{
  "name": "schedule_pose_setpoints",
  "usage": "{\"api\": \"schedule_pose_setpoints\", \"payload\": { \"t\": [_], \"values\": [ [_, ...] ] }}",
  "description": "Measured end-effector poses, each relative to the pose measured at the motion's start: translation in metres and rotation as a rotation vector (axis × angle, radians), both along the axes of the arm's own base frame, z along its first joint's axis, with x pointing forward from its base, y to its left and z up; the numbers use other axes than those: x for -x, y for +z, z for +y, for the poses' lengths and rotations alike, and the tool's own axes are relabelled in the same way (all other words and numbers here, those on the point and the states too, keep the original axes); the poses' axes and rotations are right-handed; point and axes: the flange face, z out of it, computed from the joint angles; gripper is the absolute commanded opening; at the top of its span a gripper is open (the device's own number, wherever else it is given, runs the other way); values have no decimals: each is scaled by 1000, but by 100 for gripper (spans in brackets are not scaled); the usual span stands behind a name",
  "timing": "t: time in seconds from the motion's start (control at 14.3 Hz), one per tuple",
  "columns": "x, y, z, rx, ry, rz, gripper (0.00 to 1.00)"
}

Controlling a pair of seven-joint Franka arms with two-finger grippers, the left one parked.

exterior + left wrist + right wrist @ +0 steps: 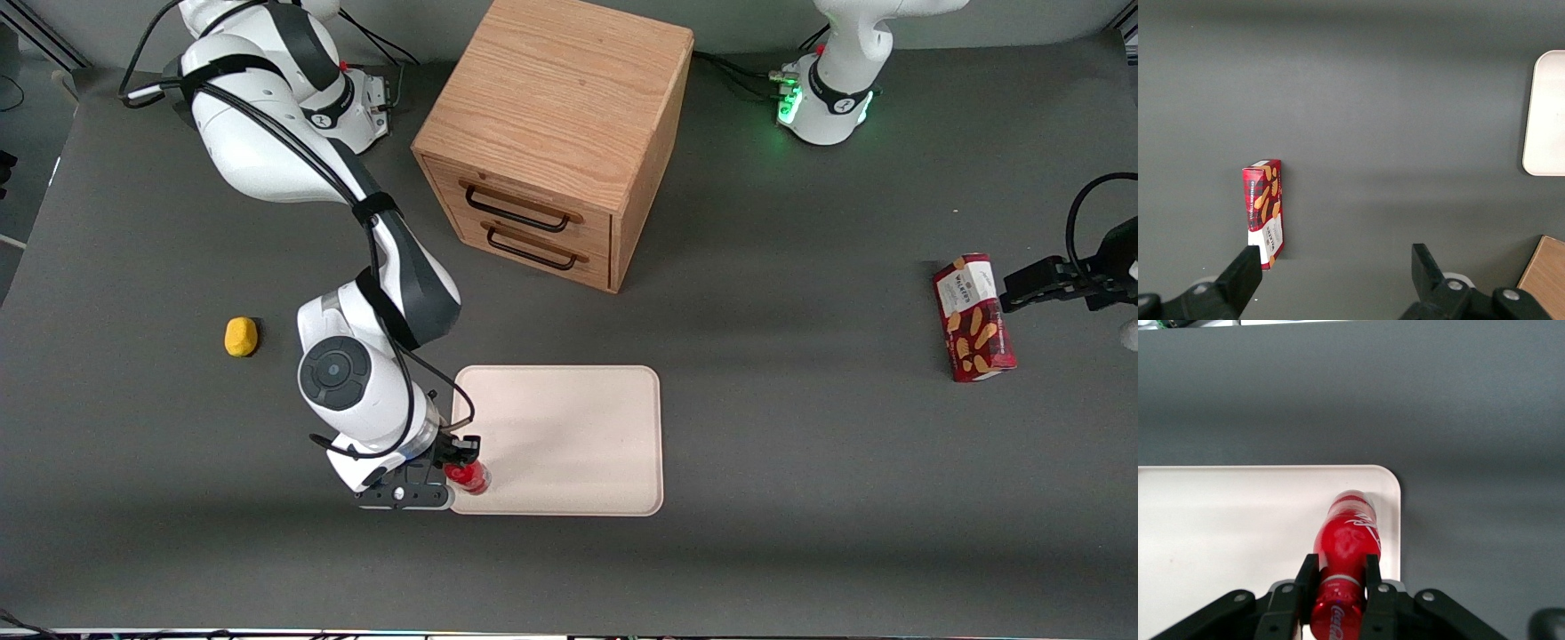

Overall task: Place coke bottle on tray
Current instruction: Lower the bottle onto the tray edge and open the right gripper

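Pincer (1339,577) clenched on the coke bottle (1346,543), one finger (1305,577) on each side of its red body; bottle over the tray (569,427), at the tray's corner nearest the front camera toward the working arm's end; cannot tell if the bottle touches the tray; cream tray flat on the grey tabletop (800,498); wooden drawer cabinet (556,133) with two dark handles farther from the front camera than the tray; small yellow object (241,336) on the tabletop toward the working arm's end; red biscuit box (973,317) lying well apart toward the parked arm's end.
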Motion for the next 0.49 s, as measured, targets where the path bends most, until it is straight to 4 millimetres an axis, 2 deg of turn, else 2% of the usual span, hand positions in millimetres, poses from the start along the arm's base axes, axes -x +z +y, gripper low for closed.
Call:
{"api": "schedule_pose_setpoints", "payload": {
  "t": [0.21, 0.28, 0.35, 0.42, 0.49],
  "values": [
    [1, -16, 2, 21, 9, 11, 8],
    [1, -20, 2, 22, 9, 14, 18],
    [0, -21, 2, 22, 9, 13, 70],
    [0, -20, 2, 21, 9, 11, 100],
    [0, -20, 2, 21, 9, 9, 100]
  ]
}}
